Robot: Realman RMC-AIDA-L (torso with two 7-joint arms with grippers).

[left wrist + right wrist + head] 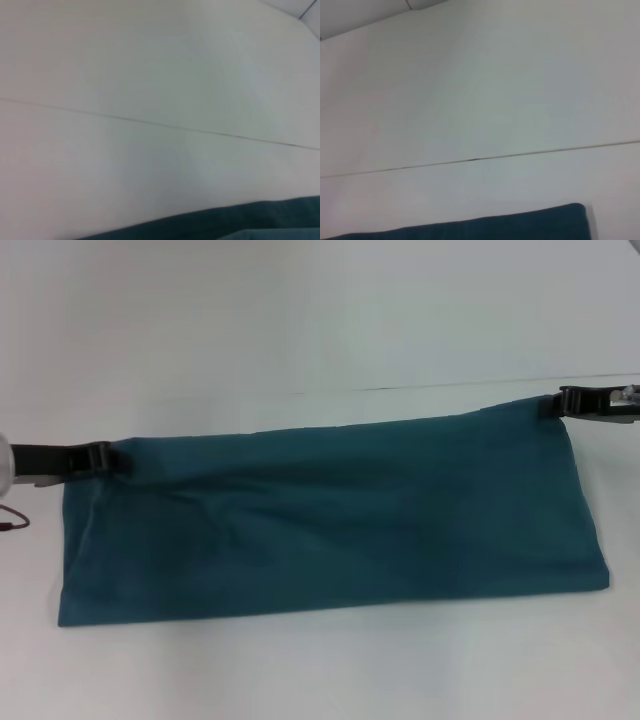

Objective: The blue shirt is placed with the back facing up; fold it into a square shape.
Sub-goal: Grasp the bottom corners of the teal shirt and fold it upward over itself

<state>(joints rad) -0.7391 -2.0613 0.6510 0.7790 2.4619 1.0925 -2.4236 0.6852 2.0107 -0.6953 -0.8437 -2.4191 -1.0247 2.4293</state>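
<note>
Head view: the blue shirt lies across the white table as a long soft folded band, plain side up. The left gripper is clamped on its far corner at 9 o'clock; the right gripper, partly cut off, is clamped on the corner at 2 o'clock.

Wrist views: only a cloth edge shows; no fingers are visible

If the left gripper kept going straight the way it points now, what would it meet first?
The left gripper points inward from the robot's left, at the far left corner of the blue shirt. Going straight on, it would meet more of that shirt cloth along its far edge; the right gripper sits well beyond, at the opposite corner.
</note>
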